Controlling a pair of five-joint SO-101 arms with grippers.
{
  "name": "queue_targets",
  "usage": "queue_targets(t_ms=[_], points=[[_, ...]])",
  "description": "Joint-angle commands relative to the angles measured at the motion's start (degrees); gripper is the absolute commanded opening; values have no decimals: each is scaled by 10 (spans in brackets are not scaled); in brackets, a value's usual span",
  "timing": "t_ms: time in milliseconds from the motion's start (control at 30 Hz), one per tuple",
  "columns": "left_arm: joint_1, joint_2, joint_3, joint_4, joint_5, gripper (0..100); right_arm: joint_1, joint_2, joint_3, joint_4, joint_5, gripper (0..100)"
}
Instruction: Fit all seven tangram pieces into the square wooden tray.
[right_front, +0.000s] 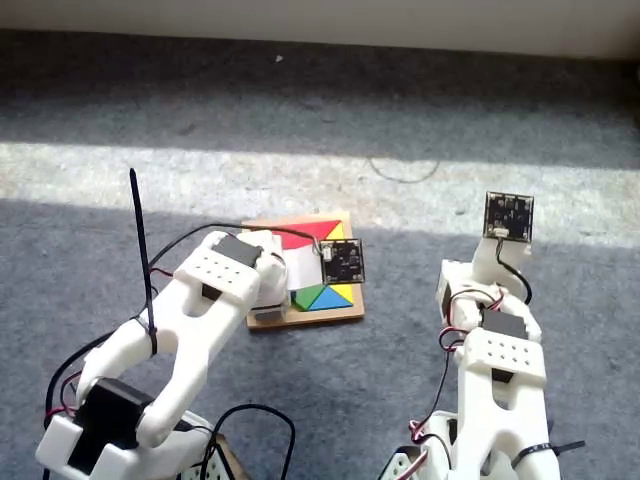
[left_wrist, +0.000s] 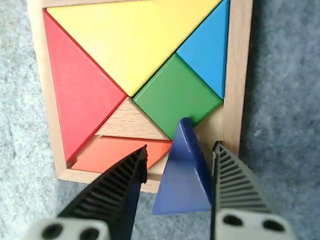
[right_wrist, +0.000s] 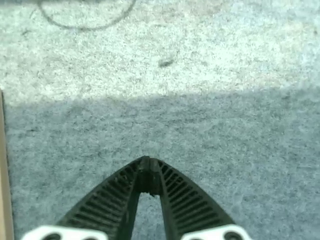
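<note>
Grey carpet (left_wrist: 285, 100) bears the square wooden tray (left_wrist: 238, 75); my left gripper (left_wrist: 180, 149), jaws apart, straddles the dark blue wooden triangle (left_wrist: 185, 182), tilted into its corner gap.

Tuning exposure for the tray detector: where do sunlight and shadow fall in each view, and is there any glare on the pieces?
High view: a sunlit band crosses the carpet beyond the tray, which lies mostly in shade. Left wrist view: sunlit carpet on the left, shade on the right, no glare on the tangram pieces. Right wrist view: a shadow edge runs across the carpet, with the right tool on the shaded side.
</note>
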Motion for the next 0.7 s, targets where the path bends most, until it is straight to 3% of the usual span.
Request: queue_targets(t_ms=[0, 133, 300, 667], points=[[10, -21, -8, -8, 11, 224, -3, -16, -3, -12, 8, 10], [7, -22, -8, -8, 13, 224, -3, -16, -3, -12, 8, 10], [10, -33, -26, -7, 77, 225, -3, -16, -3, -12, 8, 10], [-24, -186, -25, 33, 163, 225, -3, -16, -6, -12, 8, 10]])
